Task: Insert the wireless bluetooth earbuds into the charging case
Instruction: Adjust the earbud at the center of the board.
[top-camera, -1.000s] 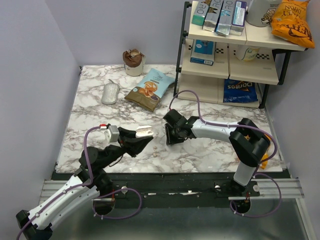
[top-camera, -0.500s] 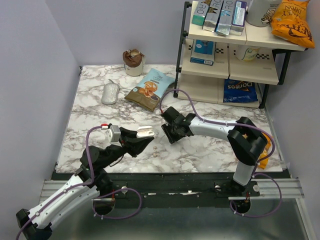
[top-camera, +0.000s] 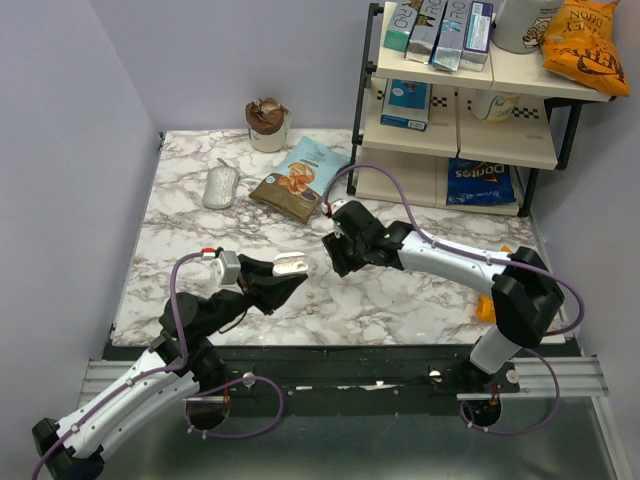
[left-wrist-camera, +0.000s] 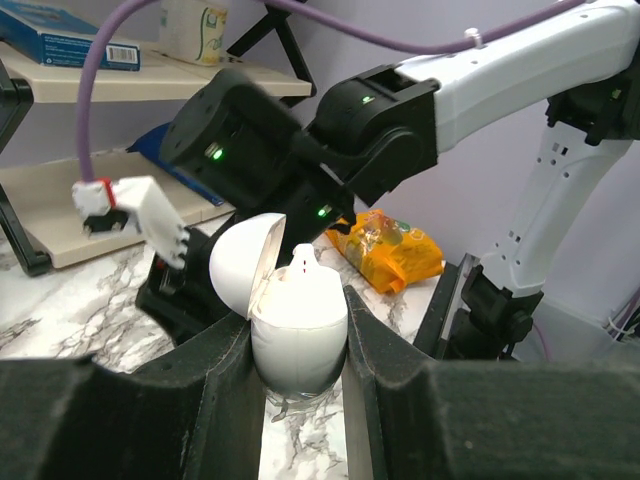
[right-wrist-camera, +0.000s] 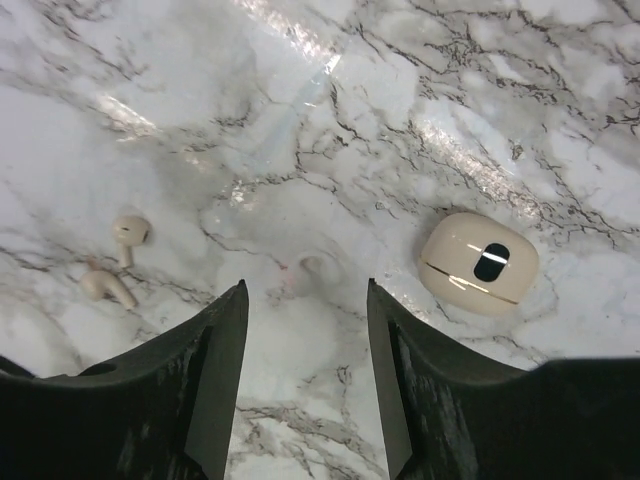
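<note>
Left wrist, open charging case (left-wrist-camera: 297, 322) in gripper (left-wrist-camera: 297, 352)

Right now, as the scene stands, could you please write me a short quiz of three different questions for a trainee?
1. True or false: the charging case gripped by the left claw has its lid closed.
2. How many earbuds lie on the marble table in the right wrist view? A) none B) one C) two
3. Fill in: the right claw is ____ and holds nothing.

Key: 1 false, the lid stands open; 2 C; 3 open.
</note>
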